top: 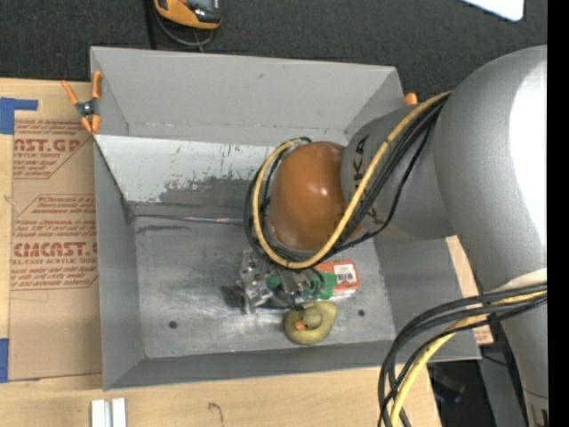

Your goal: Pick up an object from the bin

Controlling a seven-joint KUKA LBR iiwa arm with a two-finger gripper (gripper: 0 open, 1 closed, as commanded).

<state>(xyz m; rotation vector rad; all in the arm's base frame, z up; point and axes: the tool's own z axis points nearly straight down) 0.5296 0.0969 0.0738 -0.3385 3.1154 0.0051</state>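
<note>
While your gripper [258, 292] is hovering low beside the yellow toy [309, 324], you cannot tell whether it is gripping anything, and nothing is lifting yet.

2 loose things on the floor of the grey metal bin [178, 283], right of centre. Yellow-green rounded lump-shaped toy [309, 324]: near the front wall. Flat orange, white and green packet [340, 277]: lying flat just behind it, partly hidden.
</note>
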